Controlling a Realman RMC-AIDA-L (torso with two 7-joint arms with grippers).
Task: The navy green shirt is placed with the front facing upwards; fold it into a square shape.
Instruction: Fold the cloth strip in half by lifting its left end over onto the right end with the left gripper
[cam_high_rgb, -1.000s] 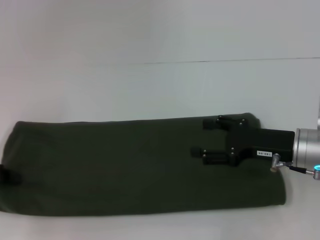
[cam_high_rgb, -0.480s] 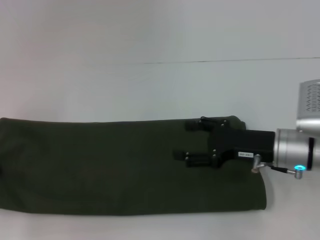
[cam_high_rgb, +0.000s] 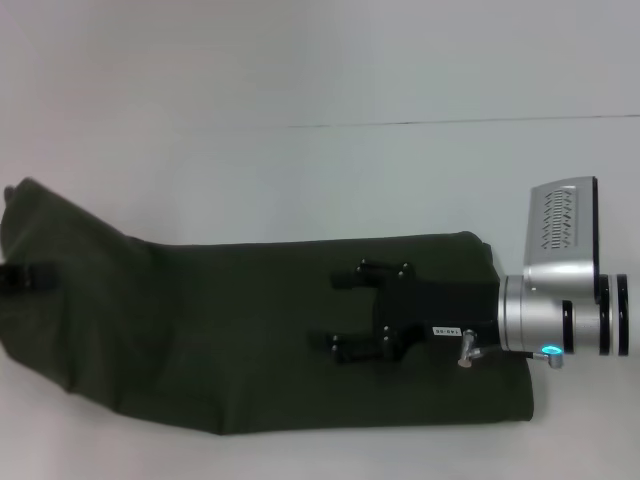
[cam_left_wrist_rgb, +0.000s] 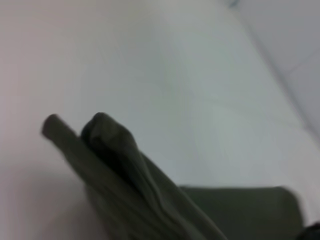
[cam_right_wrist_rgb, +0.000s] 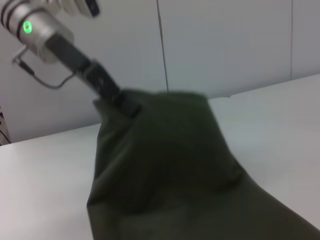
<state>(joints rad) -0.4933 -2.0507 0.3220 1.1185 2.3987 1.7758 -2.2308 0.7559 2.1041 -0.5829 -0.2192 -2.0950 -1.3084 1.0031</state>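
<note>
White surface (cam_high_rgb: 300, 80), long green band half folded.
Your navy green shirt (cam_high_rgb: 250, 330) lies lengthwise along the near edge, already narrowed. Left claw (cam_right_wrist_rgb: 120, 100) pinches its left end and lifts it; right claw (cam_high_rgb: 360, 310) spreads wide above the right part. Crosswise folds into a square remain.

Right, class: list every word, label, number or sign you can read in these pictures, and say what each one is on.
Small white label on the right gripper: dark characters, too small and blurred to read.
Navy green shirt: no lettering shows on its folded surface.
Left gripper, clamped on the shirt's raised end: no text visible.
No other text or signs.
</note>
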